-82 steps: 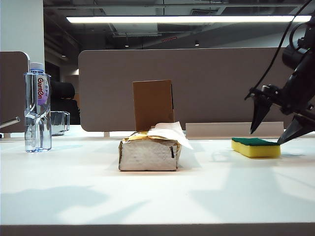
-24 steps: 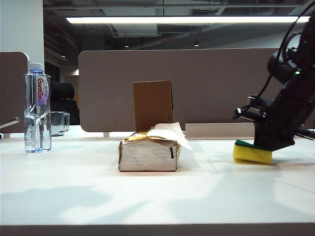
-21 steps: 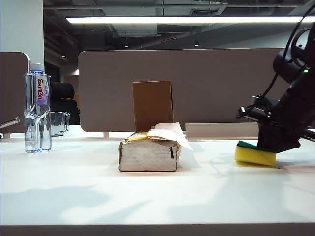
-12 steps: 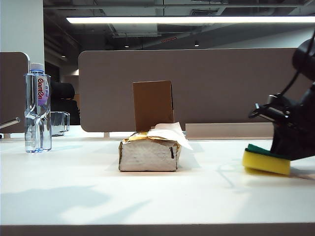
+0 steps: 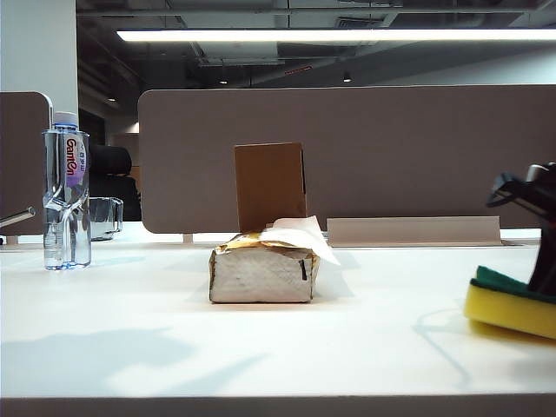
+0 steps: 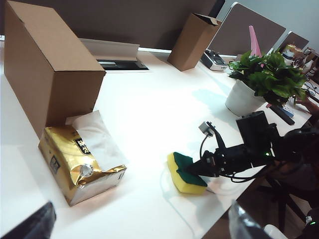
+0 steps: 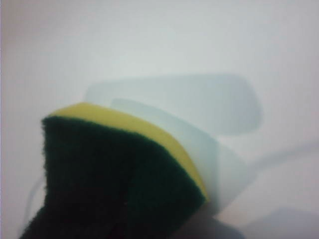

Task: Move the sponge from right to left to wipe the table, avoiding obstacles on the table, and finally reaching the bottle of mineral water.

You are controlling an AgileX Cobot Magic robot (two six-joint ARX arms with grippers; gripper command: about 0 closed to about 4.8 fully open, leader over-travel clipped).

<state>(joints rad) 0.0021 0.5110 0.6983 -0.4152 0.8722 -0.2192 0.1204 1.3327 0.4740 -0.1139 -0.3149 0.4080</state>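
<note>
From the exterior view, the bottle of mineral water [image 5: 67, 190] is standing upright near the table's [image 5: 261, 347] left edge, its label reading "Ganten" in red, with a short clear glass [image 5: 105, 216] just behind it. Mid-table, the silver tissue pack [image 5: 263, 266] is sitting with a white tissue poking out of its top, and the brown cardboard box [image 5: 270, 185] is standing upright just behind it. The sponge [image 5: 511, 302] is sitting tilted at the table's right edge, partly cut off by the frame, under the dark right gripper [image 5: 543, 261]; a second ago it sat further in from that edge, so it has been carried toward the right and nearer the front. The left wrist view is showing what the front camera misses: the gold face of the tissue pack [image 6: 79, 163] carries dark printing too small to read, the cardboard box [image 6: 50, 69] is touching its far end, and the right gripper [image 6: 202, 168] is clamped on the sponge's [image 6: 185, 173] green top near the table's front edge, beside a potted plant [image 6: 262, 79] and a second, open box [image 6: 193, 35]. The left gripper's fingertips [image 6: 32, 226] are just peeking in, standing wide apart and holding nothing. The right wrist view is showing only the sponge [image 7: 119, 174] up close, green over yellow, squeezed between its jaws above bare white table [image 7: 174, 45].
</note>
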